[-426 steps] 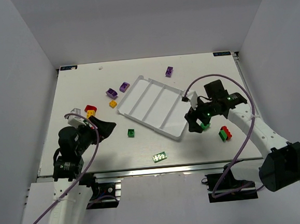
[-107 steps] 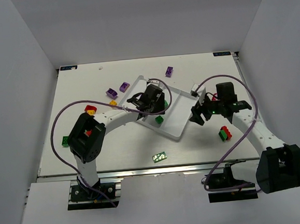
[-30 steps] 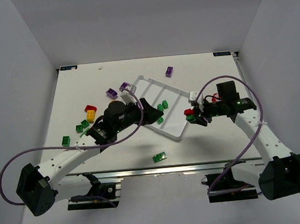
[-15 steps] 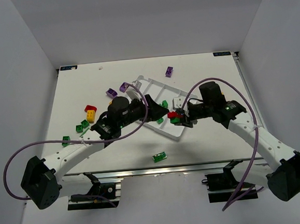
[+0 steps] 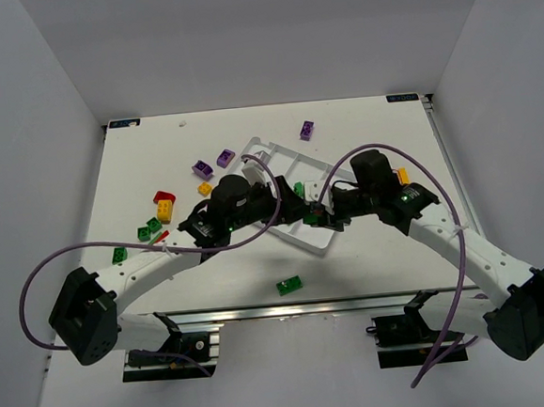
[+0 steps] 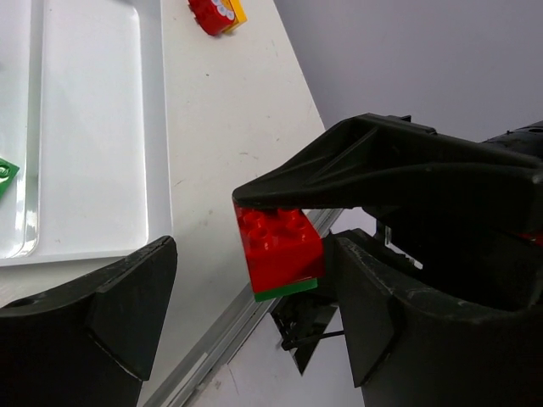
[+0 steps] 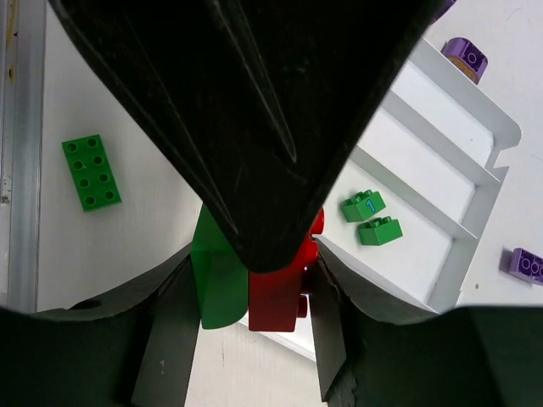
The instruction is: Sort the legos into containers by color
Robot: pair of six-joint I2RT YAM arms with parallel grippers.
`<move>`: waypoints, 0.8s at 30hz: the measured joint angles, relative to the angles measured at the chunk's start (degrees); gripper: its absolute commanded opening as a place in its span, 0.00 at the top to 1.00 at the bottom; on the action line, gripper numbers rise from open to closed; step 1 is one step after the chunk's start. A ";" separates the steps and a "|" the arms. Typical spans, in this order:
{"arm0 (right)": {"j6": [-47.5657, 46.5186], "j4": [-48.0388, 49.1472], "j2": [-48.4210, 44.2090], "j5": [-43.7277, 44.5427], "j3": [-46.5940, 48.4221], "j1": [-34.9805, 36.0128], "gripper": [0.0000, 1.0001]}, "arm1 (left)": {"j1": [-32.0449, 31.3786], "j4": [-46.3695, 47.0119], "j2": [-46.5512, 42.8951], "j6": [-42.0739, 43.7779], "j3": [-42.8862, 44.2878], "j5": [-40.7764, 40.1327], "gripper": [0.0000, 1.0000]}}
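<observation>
Top external, for the tally: barely begun, judging by the spread. Counts just two greens (image 7: 363,206) in the tray (image 7: 433,119), side by side in one compartment. Sees nothing in the other compartments, though with parts hidden under the arms.

Leaves loose on the table: three purples (image 5: 224,157) off the tray's far side, a yellow (image 5: 205,188) beside them, and a red-on-yellow stack (image 5: 164,204) with more greens further left. Also a flat green plate (image 5: 289,284) near the front edge and a red-and-yellow piece (image 6: 216,13) to the right of the tray.

Mid-step above the tray's near corner: grips a red-green stack (image 6: 278,248) between the narrowed jaws of the right gripper (image 7: 250,292). Straddles that stack with the left gripper (image 6: 250,254), jaws wide, one on either side and apart from it, going by the left wrist view. Looks set either to pull red from green or to take the stack over; cannot tell which.

Left to do, then: nearly everything. Needs the stacks split, the loose greens joined to the two in the tray, and red, yellow and purple each started in a compartment.
</observation>
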 measured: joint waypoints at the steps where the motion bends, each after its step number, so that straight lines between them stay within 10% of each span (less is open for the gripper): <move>1: 0.00 0.11 0.09 0.22 0.00 0.15 0.91 | -0.07 -0.02 0.20 0.00 0.28 0.07 0.17; 11: 0.02 1.11 0.70 1.46 0.00 1.25 0.91 | -0.35 0.09 1.38 -0.13 0.85 0.59 0.36; 16: 0.04 1.16 1.11 2.45 0.00 1.40 0.90 | -0.52 0.81 2.14 -0.55 1.07 1.55 0.66; 24: 0.02 1.11 1.51 3.19 0.00 1.44 0.89 | -0.59 0.90 3.02 -0.66 1.33 1.81 0.84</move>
